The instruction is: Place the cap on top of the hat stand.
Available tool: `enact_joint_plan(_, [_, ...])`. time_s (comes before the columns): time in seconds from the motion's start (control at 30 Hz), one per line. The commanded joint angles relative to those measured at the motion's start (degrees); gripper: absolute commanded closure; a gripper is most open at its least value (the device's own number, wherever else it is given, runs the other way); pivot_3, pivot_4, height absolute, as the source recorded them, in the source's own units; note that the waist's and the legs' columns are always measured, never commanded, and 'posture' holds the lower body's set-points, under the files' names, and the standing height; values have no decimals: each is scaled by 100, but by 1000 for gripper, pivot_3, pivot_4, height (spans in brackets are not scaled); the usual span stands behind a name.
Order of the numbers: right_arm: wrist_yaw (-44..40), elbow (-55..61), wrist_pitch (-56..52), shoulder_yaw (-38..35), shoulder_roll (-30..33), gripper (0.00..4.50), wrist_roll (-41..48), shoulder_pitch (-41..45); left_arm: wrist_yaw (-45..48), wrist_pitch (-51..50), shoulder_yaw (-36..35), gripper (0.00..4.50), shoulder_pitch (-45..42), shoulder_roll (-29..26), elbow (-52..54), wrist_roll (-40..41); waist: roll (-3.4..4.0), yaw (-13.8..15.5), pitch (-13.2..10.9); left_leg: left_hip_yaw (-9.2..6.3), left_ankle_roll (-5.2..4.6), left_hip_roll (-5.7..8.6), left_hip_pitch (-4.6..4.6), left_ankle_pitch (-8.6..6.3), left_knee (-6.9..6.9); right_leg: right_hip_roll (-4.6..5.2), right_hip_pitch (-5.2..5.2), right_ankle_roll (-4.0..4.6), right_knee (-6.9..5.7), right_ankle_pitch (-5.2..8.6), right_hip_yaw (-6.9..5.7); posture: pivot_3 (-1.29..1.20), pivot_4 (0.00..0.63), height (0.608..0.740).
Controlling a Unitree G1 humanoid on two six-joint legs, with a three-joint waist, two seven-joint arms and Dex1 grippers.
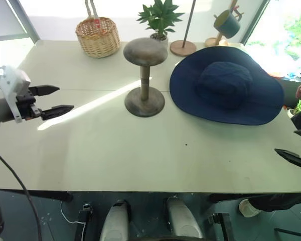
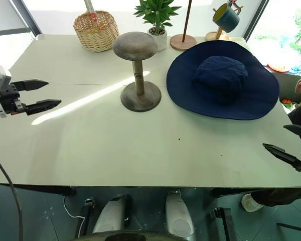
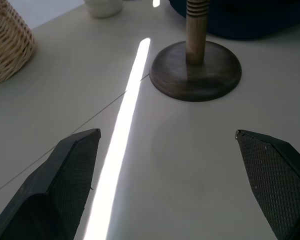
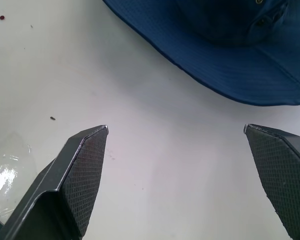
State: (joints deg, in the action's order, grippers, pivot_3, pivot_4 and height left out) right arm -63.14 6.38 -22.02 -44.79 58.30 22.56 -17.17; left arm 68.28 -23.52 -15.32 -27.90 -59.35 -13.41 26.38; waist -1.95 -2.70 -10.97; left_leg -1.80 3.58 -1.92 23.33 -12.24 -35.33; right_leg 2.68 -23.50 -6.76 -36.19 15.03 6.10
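The cap (image 4: 225, 60) lies just ahead of your wide-open, empty right gripper (image 4: 177, 131); pinching only its floppy brim risks sagging.

Bare table (image 1: 140, 150) lies before the cap (image 1: 226, 85); hat stand (image 1: 145, 75) just beside it

A bright indoor demonstration space beside large windows: a wide pale table (image 1: 115, 150) carries staged household props along the top of the frame, a wicker basket (image 1: 97, 36), a potted plant (image 1: 160, 19) and a mug tree (image 1: 224, 22), greenery visible outside.
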Motion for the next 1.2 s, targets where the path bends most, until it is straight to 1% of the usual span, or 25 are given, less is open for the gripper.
enact_joint_plan(0.03, [60,152,-19,-319,18,34,65,47,41,123,5,0,-105,14,-31,-48,0,4,0,0,0,0,0,0,0,0,0,0,0,0,0,0,150,740])
enact_joint_plan(0.13, [93,196,-14,-345,60,34,47,89,-41,93,63,0,-147,61,-43,-106,0,13,0,0,0,0,1,0,0,0,0,0,0,0,0,0,150,740])
enact_joint_plan(0.23, [230,191,114,-294,153,34,-112,219,-21,-138,68,0,-280,149,73,60,0,14,0,-1,0,0,2,0,0,0,0,-1,0,0,-1,0,150,740])
enact_joint_plan(0.3, [447,180,67,-226,319,34,-243,464,65,-552,12,0,-416,188,390,406,0,10,0,-1,0,0,2,0,-6,0,2,-1,-2,-1,-1,0,150,740])
enact_joint_plan(0.43, [537,502,-13,-74,725,34,-509,735,360,-1545,-60,0,-603,149,1169,1309,1,6,0,-2,0,0,4,0,-20,0,5,-3,-7,-1,0,0,150,740])
enact_joint_plan(0.5, [645,764,117,138,931,34,-778,857,496,-1733,74,0,-666,127,1489,1492,1,-1,0,-2,0,0,3,0,-21,-1,5,-4,-10,-2,0,0,150,740])
enact_joint_plan(0.57, [779,1066,104,435,1082,34,-870,1103,619,-1751,309,0,-782,158,1703,1489,4,-2,1,-4,0,-1,1,0,-21,-4,4,-4,-14,-2,-1,0,150,740])
enact_joint_plan(0.7, [1096,1706,154,1390,1231,34,-1235,1529,995,-1819,922,0,-1173,276,1931,1474,5,7,2,-7,0,-1,3,0,-33,-4,4,-3,-19,-2,-2,0,150,740])
enact_joint_plan(0.83, [1497,1888,207,2497,1076,34,-1791,1892,1159,-1817,1349,0,-1552,513,1888,1384,5,17,2,-7,0,0,13,0,-51,-3,5,-3,-19,-1,-2,0,150,740])
enact_joint_plan(0.9, [1698,1751,331,3051,970,34,-2178,2048,1210,-1838,1463,0,-1706,618,1860,1392,4,16,1,-6,-3,1,19,-2,-59,-2,6,-2,-18,-1,-2,0,150,740])
enact_joint_plan(1.0, [2085,1283,361,3872,605,34,-2746,2519,1262,-1833,1596,0,-1841,741,1818,1347,4,5,2,-5,-7,1,22,-4,-68,-2,5,-2,-18,-1,-1,0,150,740])
enact_joint_plan(1.2, [2382,329,453,4801,14,34,-3475,3163,1267,-1825,1619,0,-1878,806,1795,1273,9,0,-1,-7,-11,0,19,-5,-67,-6,1,-4,-34,-1,-1,0,150,740])
